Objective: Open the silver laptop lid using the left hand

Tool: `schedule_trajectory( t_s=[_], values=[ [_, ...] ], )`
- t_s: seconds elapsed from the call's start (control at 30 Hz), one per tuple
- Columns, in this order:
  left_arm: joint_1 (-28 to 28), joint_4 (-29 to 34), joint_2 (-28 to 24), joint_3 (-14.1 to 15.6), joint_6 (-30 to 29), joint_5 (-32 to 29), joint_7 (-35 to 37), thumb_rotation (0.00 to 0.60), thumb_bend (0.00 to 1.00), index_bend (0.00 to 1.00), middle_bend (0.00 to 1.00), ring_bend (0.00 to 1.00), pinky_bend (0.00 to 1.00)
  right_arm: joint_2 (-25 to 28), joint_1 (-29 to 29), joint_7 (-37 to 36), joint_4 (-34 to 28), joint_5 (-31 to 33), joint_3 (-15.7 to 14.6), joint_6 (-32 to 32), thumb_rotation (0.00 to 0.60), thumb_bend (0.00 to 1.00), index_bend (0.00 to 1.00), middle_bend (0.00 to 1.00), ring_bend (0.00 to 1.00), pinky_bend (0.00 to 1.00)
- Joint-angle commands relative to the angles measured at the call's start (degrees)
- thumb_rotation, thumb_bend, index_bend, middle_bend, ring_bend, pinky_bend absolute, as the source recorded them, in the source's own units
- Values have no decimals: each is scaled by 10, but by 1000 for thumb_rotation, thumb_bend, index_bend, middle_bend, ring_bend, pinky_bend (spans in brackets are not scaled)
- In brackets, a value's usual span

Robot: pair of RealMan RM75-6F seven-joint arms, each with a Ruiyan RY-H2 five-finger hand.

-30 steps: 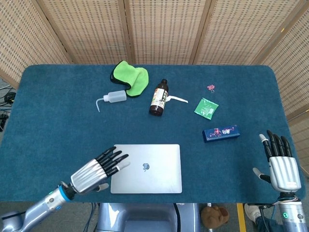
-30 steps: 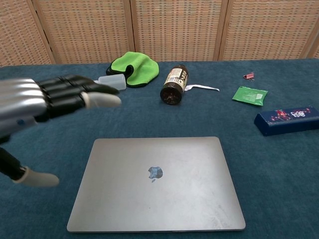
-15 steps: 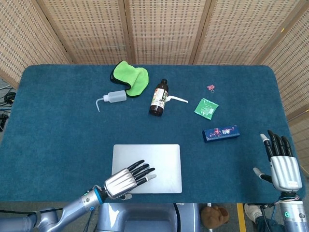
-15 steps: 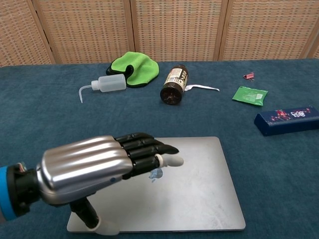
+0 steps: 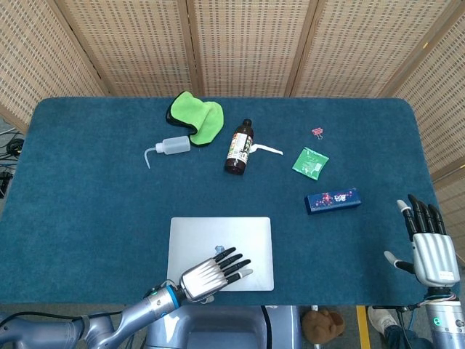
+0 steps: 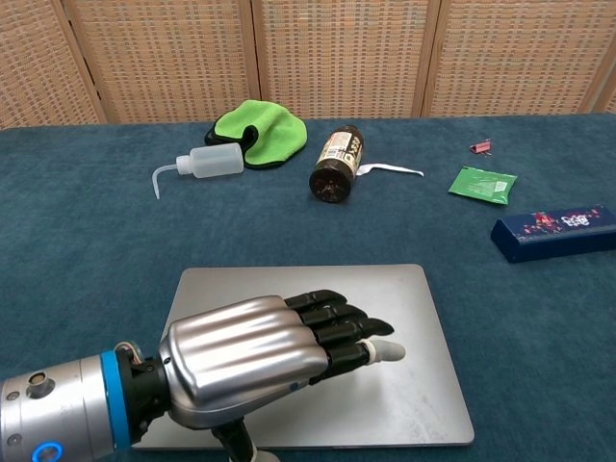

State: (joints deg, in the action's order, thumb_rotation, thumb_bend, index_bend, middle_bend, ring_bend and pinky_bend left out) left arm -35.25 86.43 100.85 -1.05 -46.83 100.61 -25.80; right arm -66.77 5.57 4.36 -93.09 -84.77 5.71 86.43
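We see the silver laptop (image 5: 221,253) lying flat and closed at the near middle of the blue tabletop (image 5: 87,211), its lid down and its logo partly covered in the head view. Our left hand (image 5: 211,275) reaches in from the near edge, the forearm running low from the lower left, and lies palm-down over the near half of the lid. Its dark fingers (image 6: 337,322) are stretched out nearly straight and slightly fanned, pointing toward the laptop's right side, and they hold nothing. In the chest view the left hand (image 6: 260,356) hides the logo and much of the lid's left portion; we cannot tell whether the fingertips touch the lid or hover just above it.

Our right hand (image 5: 430,247) stands at the far right, beside the tabletop's edge, fingers straight, apart and pointing away from us, also holding nothing; only the head view shows it.

Toward the far side lie a green cloth (image 5: 196,116), a squeeze bottle (image 5: 171,147) near it, a brown bottle (image 5: 239,147) on its side, a green packet (image 5: 310,161), a small pink clip (image 5: 317,131), and a dark blue box (image 5: 332,200), all well apart from the laptop.
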Motion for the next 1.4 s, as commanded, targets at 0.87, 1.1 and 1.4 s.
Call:
schedule_trajectory(
  t_s=[0.87, 1.1, 1.4],
  values=[
    [-26, -15, 34, -1, -1, -89, -68, 600, 350, 0, 0, 0, 0, 4, 3, -20, 4, 4, 0, -13, 600, 0, 0, 0, 0, 0],
    [-32, -17, 31, 3, -13, -85, -93, 600, 374, 0, 0, 0, 0, 5, 3, -23, 4, 5, 0, -15, 600, 0, 0, 0, 0, 0],
    [-29, -15, 27, -15, -48, -96, -133, 600, 389, 0, 0, 0, 0, 5, 3, -24, 5, 3, -1, -15, 600, 0, 0, 0, 0, 0]
  ],
)
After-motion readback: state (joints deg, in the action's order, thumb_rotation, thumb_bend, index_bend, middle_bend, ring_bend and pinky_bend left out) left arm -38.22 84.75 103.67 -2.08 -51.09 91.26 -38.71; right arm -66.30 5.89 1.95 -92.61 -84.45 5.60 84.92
